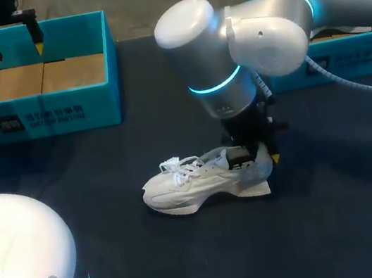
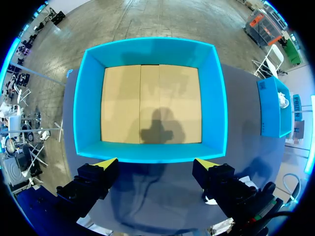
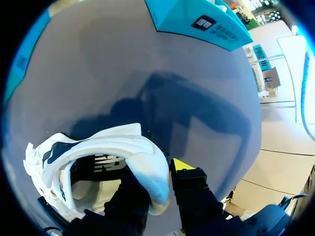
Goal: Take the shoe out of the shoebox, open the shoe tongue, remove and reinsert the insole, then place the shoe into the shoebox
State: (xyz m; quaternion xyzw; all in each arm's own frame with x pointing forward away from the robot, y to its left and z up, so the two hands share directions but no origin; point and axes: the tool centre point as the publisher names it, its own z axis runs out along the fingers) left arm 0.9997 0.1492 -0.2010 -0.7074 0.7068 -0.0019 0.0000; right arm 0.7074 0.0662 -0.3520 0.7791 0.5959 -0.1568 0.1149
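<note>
The white lace-up sneaker is standing on its sole on the dark counter, outside both boxes, with its toe pointing toward my left. The right gripper is pinching the padded heel collar at a narrow spread, with one finger inside the shoe and one outside.

As I judge it, the risk is that this hold is biting only soft padding at the very rim. A lift could be slipping off it or rolling the sneaker onto its side. Nothing is bracing the toe, so any tug inside the shoe could be dragging the whole thing across the counter.

The left gripper is hanging wide and empty over the open teal cardboard shoebox at the far left.

Counting: one sneaker, two boxes, with the second teal box at the far right behind the right arm, and two grippers.
</note>
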